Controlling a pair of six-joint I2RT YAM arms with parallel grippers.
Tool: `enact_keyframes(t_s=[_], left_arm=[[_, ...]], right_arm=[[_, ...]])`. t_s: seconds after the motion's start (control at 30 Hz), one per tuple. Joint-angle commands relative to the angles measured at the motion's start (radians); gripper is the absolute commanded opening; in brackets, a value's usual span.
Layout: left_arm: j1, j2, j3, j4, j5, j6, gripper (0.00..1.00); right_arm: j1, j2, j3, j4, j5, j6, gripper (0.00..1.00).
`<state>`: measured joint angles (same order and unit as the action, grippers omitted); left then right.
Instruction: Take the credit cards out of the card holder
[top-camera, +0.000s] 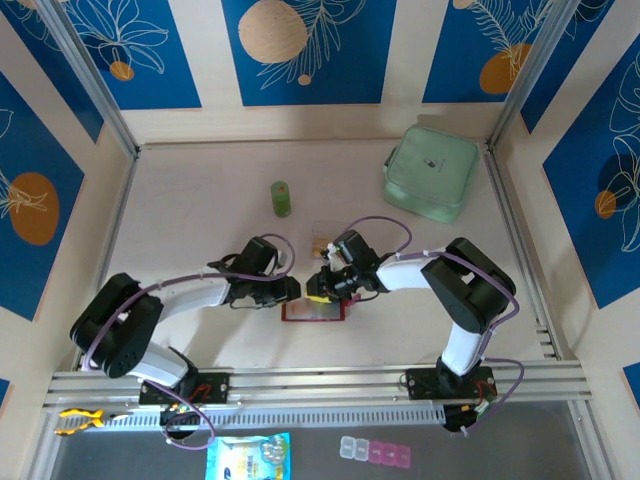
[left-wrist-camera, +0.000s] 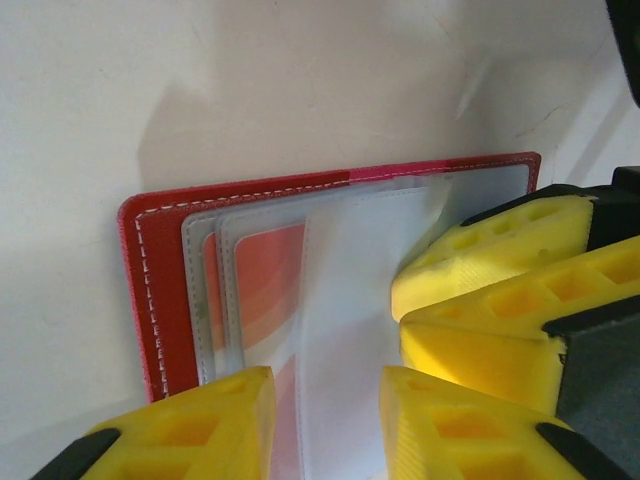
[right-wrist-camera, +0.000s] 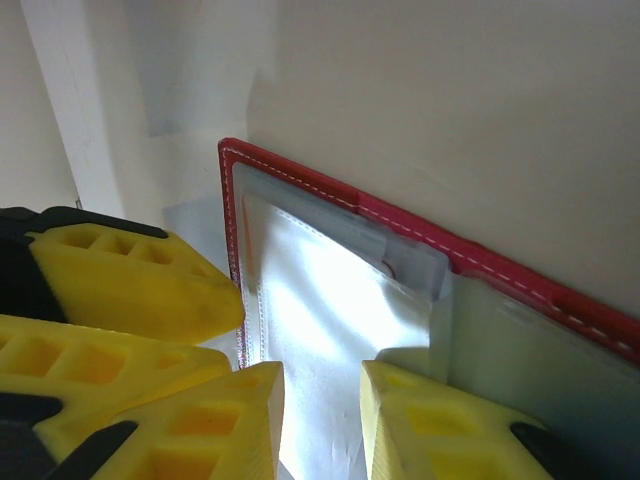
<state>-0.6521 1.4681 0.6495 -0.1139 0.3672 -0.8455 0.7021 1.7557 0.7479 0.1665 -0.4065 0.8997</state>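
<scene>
The red card holder (top-camera: 313, 312) lies open and flat on the table between both arms. In the left wrist view its red cover (left-wrist-camera: 160, 290) frames greyish clear pockets, and an orange-red credit card (left-wrist-camera: 265, 285) sits inside one of them. My left gripper (left-wrist-camera: 325, 425) is open, its yellow fingers (left-wrist-camera: 190, 435) straddling a loose clear pocket leaf (left-wrist-camera: 345, 300). My right gripper (right-wrist-camera: 320, 420) is open too, hovering over the same pale leaf (right-wrist-camera: 330, 300) beside the cover's stitched edge (right-wrist-camera: 480, 262). The two grippers (top-camera: 305, 288) nearly touch above the holder.
A mint-green pouch (top-camera: 430, 175) lies at the back right. A small green bottle (top-camera: 281, 198) stands behind the arms. A clear plastic box (top-camera: 322, 236) sits just beyond the right gripper. Metal rails (top-camera: 320, 385) run along the near edge.
</scene>
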Motion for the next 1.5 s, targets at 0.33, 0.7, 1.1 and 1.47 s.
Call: enact_keyframes(t_s=[0.33, 0.7, 1.1, 1.47], left_arm=[[-0.002, 0.051, -0.013, 0.082, 0.059, -0.04, 0.29], [-0.003, 0.018, 0.009, 0.057, 0.054, -0.04, 0.25], [-0.051, 0.027, 0.077, 0.055, 0.063, -0.054, 0.27], [-0.122, 0.126, 0.168, 0.097, 0.067, -0.082, 0.46]], right_arm=[[-0.008, -0.023, -0.035, 0.035, -0.038, 0.014, 0.27], [-0.007, -0.135, -0.053, 0.023, -0.002, -0.008, 0.29], [-0.057, -0.342, -0.056, -0.174, 0.079, -0.064, 0.31], [-0.124, -0.465, -0.09, -0.267, 0.081, -0.09, 0.31]])
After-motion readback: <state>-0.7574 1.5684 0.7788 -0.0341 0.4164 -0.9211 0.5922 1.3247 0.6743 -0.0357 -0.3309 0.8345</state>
